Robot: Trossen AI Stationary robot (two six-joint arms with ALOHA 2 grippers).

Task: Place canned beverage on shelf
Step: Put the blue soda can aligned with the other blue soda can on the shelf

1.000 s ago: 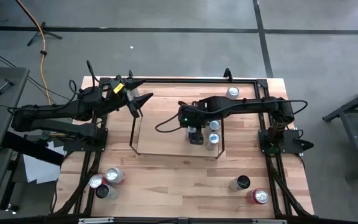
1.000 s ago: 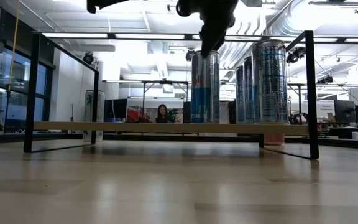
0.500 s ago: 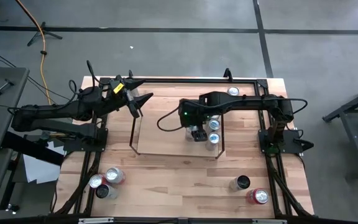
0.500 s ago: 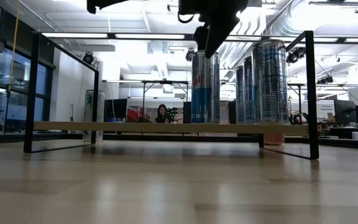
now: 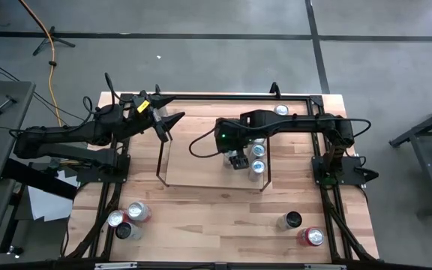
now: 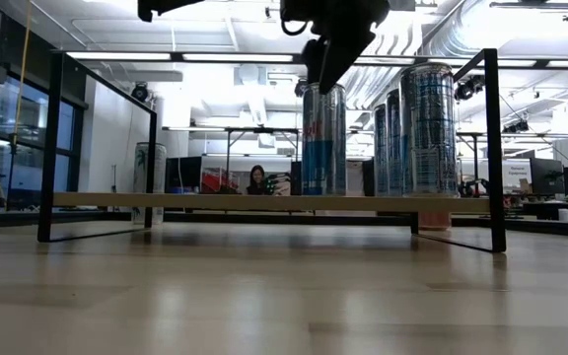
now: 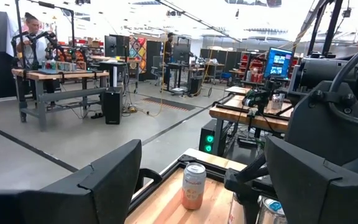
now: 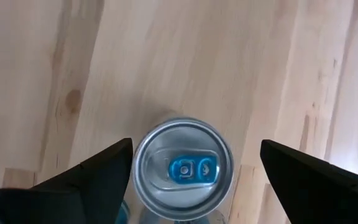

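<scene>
Right gripper (image 8: 191, 171) hovers above blue-tab can (image 8: 182, 168) standing upright on shelf (image 5: 193, 161), fingers spread wide, apparently clear of it. Left gripper (image 5: 165, 120) parked open near shelf's left end, holding nothing.

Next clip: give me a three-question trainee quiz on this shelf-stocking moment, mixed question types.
1. True or false: the right gripper is shut on the can below it.
2. Which arm waits off the shelf's far-left corner? A) left B) right
3. How many cans stand upright in the near-right corner of the table?

Key: 1. False, its fingers stand open either side of the can. 2. A, the left gripper. 3. Two.
</scene>
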